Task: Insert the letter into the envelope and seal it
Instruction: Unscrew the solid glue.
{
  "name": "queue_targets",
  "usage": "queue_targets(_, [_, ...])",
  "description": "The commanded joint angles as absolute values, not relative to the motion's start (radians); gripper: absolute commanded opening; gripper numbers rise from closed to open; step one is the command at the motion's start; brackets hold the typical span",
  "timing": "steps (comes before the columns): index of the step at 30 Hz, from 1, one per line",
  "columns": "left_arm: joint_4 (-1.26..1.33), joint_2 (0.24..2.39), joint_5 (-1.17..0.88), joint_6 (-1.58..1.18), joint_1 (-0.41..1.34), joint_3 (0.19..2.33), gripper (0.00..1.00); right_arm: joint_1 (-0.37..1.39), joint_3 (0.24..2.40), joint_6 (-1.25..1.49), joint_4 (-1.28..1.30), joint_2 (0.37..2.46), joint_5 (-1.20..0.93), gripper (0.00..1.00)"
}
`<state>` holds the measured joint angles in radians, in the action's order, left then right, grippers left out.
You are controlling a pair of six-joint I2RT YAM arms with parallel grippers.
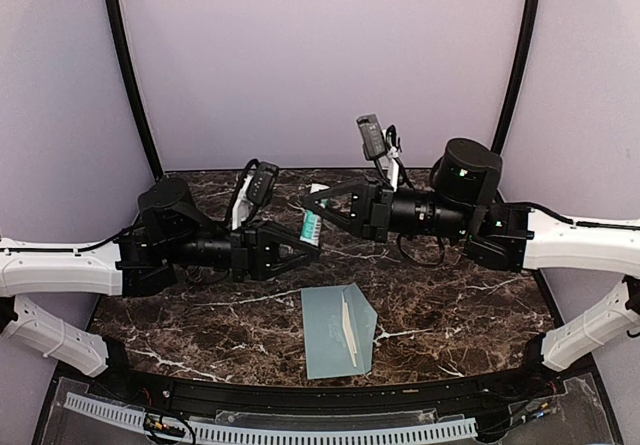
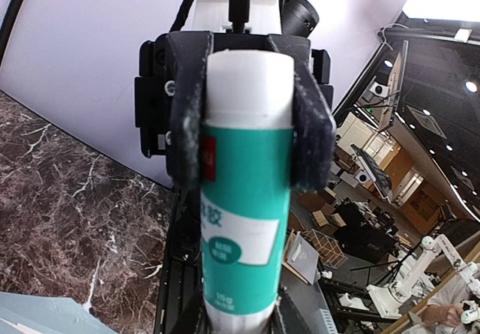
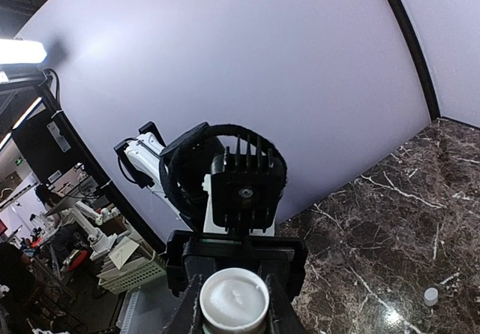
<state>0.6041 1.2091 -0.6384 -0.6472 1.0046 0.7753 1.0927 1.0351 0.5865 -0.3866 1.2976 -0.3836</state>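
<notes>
**Glue stick held between both arms; envelope flat on bench**

Both end effectors met over mid-bench, tips facing each other. The right end effector (image 1: 315, 213) was clenched on the white end of the glue stick (image 2: 244, 221). The left end effector (image 1: 305, 248) was pressed against both sides of its teal-labelled base, grasping it too. The stick was off the bench (image 1: 460, 310), bridging the two.

The envelope (image 1: 335, 335) lay flat on the dark marble. It was nearer the end effectors than the arm bases, slightly right of their meeting point, and touched by neither. Its pointed flap lay open toward the right. A pale strip showed along the flap fold; could not tell if that was the letter.
</notes>
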Motion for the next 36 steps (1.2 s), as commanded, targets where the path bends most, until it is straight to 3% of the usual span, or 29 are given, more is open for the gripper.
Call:
queue_targets(1, [0.575, 1.186, -0.548, -0.623, 1.008, 0.781, 0.10, 1.098, 1.053, 0.548, -0.330, 1.293, -0.301, 0.00])
queue_targets(8, [0.556, 1.164, -0.444, -0.627, 1.008, 0.771, 0.10, 1.130, 1.099, 0.488, -0.204, 1.332, -0.136, 0.00])
queue_targets(21, [0.370, 1.134, -0.184, -0.583, 1.008, 0.794, 0.09, 1.245, 1.319, 0.490, 0.118, 1.521, 0.409, 0.00])
queue_targets(30, [0.365, 1.137, -0.154, -0.584, 1.009, 0.797, 0.09, 1.278, 1.398, 0.545, 0.183, 1.604, 0.504, 0.00])
queue_targets(32, [0.374, 1.130, -0.165, -0.582, 1.008, 0.789, 0.12, 1.278, 1.390, 0.550, 0.174, 1.594, 0.498, 0.00])
queue_targets(34, [0.399, 1.102, -0.194, -0.584, 1.007, 0.769, 0.21, 1.273, 1.366, 0.552, 0.146, 1.562, 0.477, 0.02])
queue_targets(36, [0.443, 1.069, -0.223, -0.591, 1.006, 0.741, 0.37, 1.256, 1.318, 0.535, 0.072, 1.515, 0.391, 0.04])
